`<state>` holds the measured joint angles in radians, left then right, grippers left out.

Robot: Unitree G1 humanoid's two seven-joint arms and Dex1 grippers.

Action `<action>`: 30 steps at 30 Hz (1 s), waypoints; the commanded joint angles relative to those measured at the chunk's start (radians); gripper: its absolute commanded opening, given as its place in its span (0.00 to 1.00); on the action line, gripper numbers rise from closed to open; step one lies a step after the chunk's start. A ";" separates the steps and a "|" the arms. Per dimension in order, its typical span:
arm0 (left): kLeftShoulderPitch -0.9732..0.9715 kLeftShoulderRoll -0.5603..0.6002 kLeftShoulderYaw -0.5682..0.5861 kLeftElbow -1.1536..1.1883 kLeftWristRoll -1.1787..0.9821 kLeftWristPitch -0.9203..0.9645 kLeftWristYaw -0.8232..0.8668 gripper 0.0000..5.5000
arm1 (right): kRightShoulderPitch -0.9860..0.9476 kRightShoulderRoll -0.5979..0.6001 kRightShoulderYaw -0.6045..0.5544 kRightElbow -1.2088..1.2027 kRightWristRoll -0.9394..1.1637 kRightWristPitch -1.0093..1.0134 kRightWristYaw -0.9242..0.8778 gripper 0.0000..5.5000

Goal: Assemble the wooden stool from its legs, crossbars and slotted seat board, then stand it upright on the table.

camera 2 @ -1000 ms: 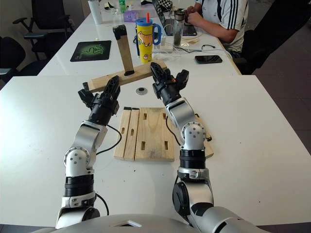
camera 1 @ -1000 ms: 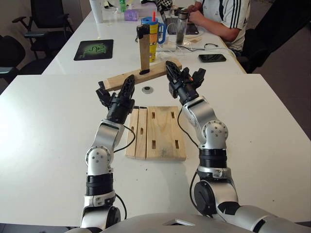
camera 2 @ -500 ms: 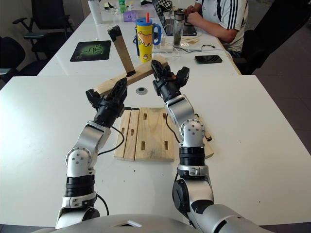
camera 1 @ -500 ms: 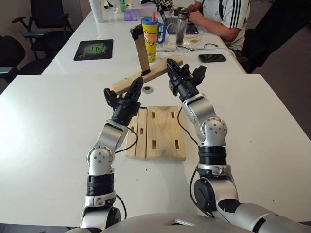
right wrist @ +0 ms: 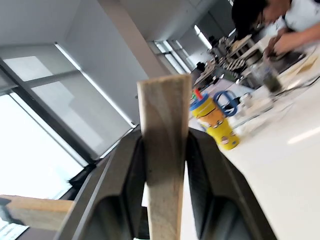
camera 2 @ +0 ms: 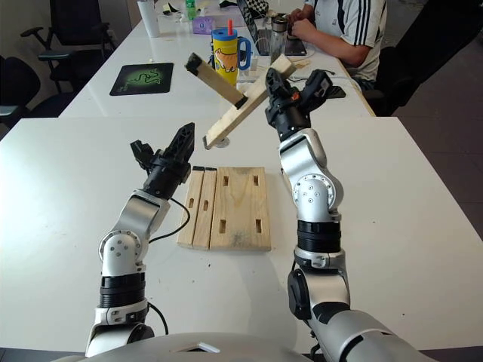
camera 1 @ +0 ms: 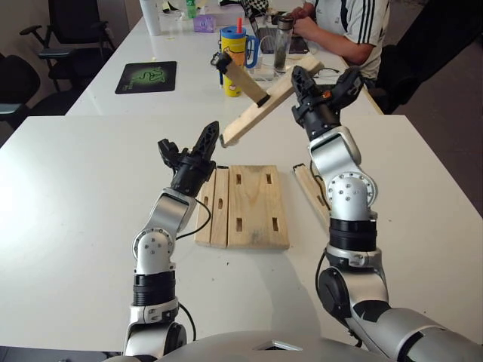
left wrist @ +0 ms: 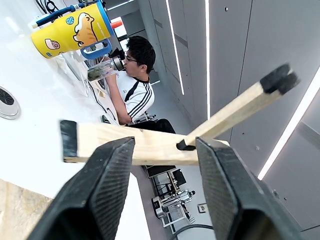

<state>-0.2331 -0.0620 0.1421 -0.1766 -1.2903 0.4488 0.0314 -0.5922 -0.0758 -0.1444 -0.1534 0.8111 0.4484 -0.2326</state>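
Crossbar (camera 1: 260,113) with leg (camera 1: 243,79) slotted in is held aloft, tilted, upper end pinched by R gripper (right wrist: 164,150). L gripper (camera 1: 189,145), fingers spread, is seen at 9 o'clock of lower end, apart. Seat board (camera 1: 245,200) is laid flat on table (camera 1: 75,196); loose bar (camera 1: 313,188) at its 3 o'clock.

Above and behind seat board (camera 1: 249,204), leg piece (camera 1: 260,109).
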 commanded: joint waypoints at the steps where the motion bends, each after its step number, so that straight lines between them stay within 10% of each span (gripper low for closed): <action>1: 0.028 0.015 0.046 -0.013 0.038 -0.005 0.012 0.41 | 0.085 -0.078 0.025 -0.146 -0.087 0.137 -0.064 0.19; 30: 0.023 -0.006 0.119 0.024 0.133 0.007 0.002 0.41 | 0.221 0.049 0.031 0.061 -0.368 -0.093 0.134 0.19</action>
<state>-0.2005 -0.0630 0.2574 -0.1624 -1.1667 0.4518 0.0357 -0.4021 -0.0191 -0.1283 -0.1473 0.4847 0.3849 -0.1376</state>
